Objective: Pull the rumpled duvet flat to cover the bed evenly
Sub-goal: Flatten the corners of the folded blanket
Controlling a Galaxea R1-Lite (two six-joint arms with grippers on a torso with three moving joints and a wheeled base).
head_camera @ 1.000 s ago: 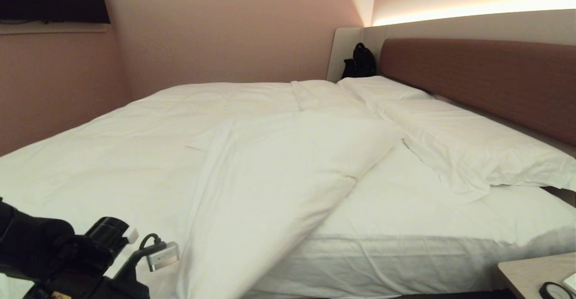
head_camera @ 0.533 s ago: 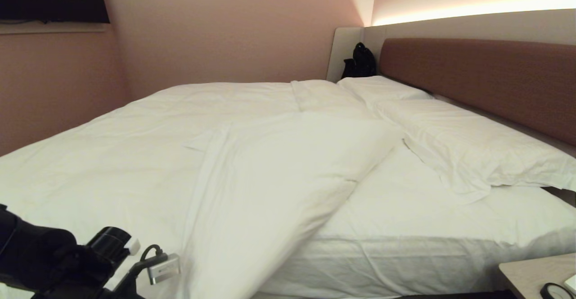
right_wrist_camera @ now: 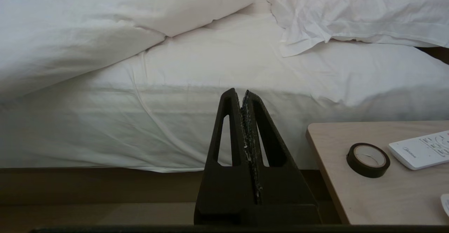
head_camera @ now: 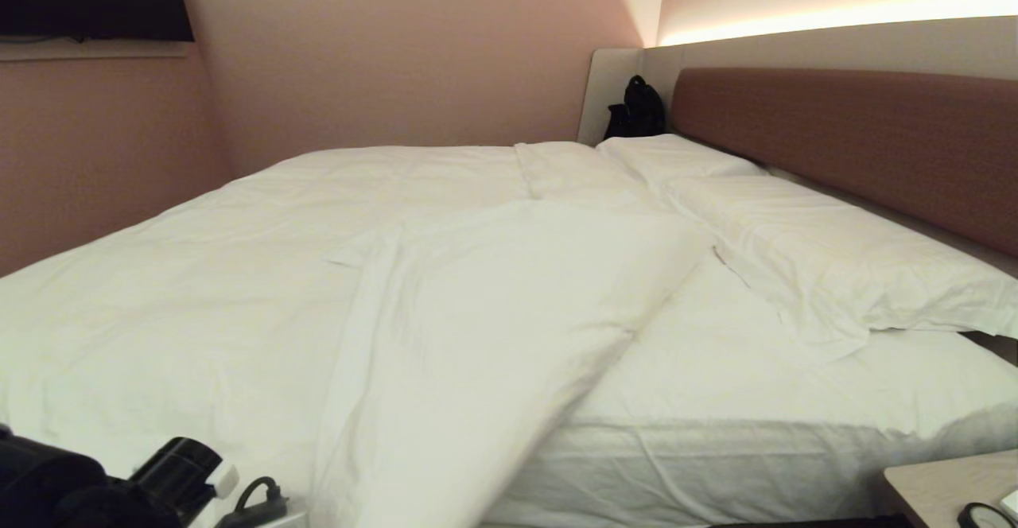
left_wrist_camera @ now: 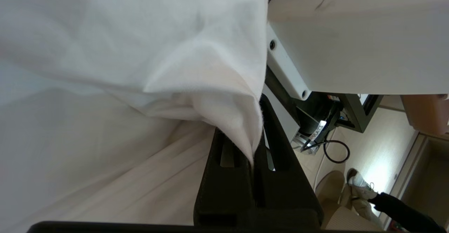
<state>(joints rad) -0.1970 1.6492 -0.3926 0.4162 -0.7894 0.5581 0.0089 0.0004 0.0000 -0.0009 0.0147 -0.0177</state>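
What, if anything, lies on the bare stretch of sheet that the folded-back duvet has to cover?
Nothing visible. The left claw is shut on the duvet corner, and the exposed sheet up to the pillows shows only bare fabric.

Left arm [head_camera: 95,488]: black, rounded casing, glossy black cylinder with a white tab, thin black cable looping beside it. Left gripper [left_wrist_camera: 252,155]: matte black wedge fingers with long slots. Right gripper [right_wrist_camera: 243,96]: same black slotted wedges, whitish flecks along the seam. White body panel [left_wrist_camera: 350,50] with dark screws, possibly lettering.
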